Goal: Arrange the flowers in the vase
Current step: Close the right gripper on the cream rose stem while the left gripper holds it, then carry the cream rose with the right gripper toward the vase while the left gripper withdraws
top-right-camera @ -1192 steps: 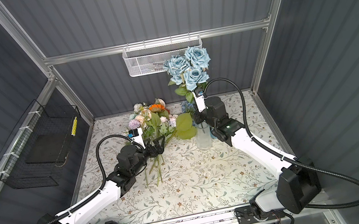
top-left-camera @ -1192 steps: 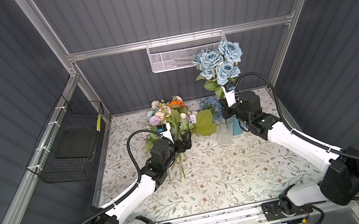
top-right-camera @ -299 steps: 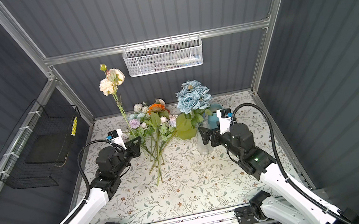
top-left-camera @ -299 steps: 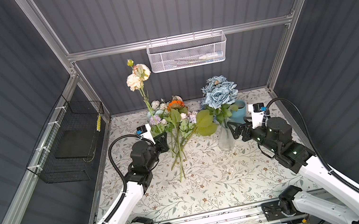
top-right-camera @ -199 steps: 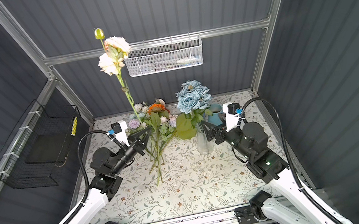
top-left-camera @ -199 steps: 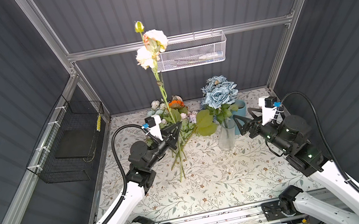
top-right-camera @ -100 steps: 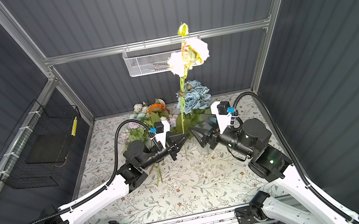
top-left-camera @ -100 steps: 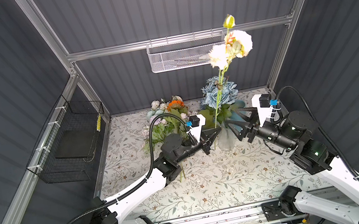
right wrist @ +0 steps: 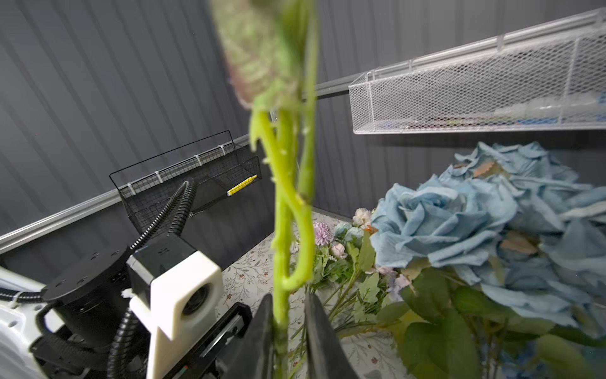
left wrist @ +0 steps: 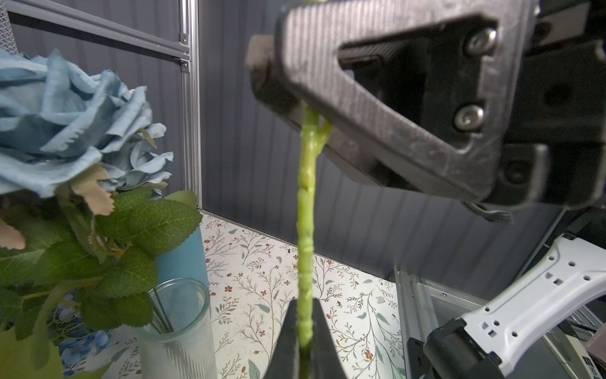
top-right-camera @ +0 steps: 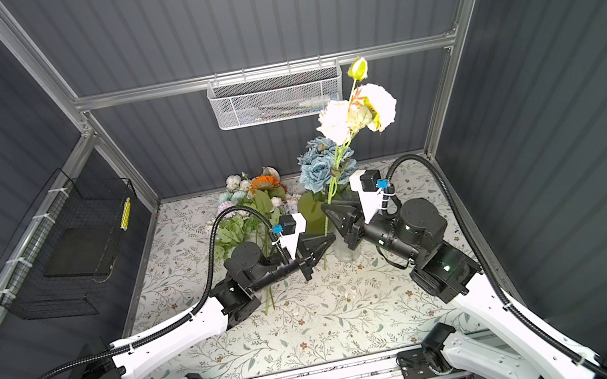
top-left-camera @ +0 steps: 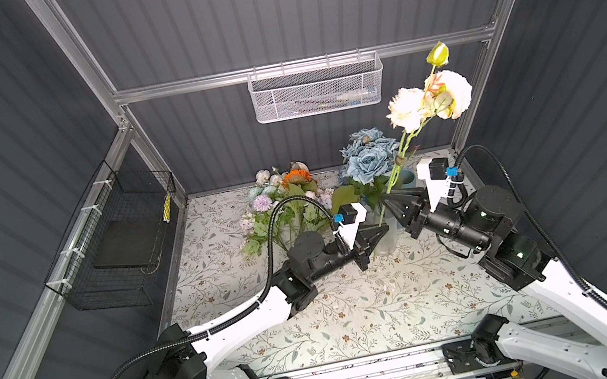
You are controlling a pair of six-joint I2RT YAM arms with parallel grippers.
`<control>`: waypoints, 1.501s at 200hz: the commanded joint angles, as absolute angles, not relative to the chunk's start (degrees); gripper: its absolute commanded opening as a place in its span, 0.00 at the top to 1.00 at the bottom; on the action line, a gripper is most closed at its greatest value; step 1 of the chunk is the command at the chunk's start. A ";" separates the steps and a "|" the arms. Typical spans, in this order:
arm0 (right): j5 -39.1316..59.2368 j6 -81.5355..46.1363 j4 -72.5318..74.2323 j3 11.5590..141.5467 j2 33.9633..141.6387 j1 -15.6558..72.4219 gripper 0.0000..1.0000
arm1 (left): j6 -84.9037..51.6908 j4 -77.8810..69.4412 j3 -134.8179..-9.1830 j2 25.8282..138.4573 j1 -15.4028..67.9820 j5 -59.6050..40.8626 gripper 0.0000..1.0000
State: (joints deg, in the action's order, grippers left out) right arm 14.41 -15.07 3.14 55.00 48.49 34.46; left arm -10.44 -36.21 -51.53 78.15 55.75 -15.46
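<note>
The left gripper (top-left-camera: 379,231) is clamped on the lower stem of the cream rose spray (top-left-camera: 408,113), and the right gripper (top-left-camera: 389,200) pinches the same stem just above it. The spray stands tilted just beside the glass vase (left wrist: 177,328), not yet inside. The blue roses (top-left-camera: 366,158) are already in the vase. Judgement: the stem is light and springy and the heads are top-heavy, so grip low on bare stem, never on the fabric blossoms.

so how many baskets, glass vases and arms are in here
baskets: 2
glass vase: 1
arms: 2
total: 5
</note>
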 commanded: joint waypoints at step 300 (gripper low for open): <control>-11.15 4.18 9.12 57.37 46.65 27.65 1.00 | -36.98 -33.03 -36.04 73.61 35.06 2.29 0.01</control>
State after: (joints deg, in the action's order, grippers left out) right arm -11.11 0.05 2.28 54.46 44.42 28.10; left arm -35.68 -34.06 -36.97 75.31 35.14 1.56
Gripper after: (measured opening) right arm 0.062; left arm 0.994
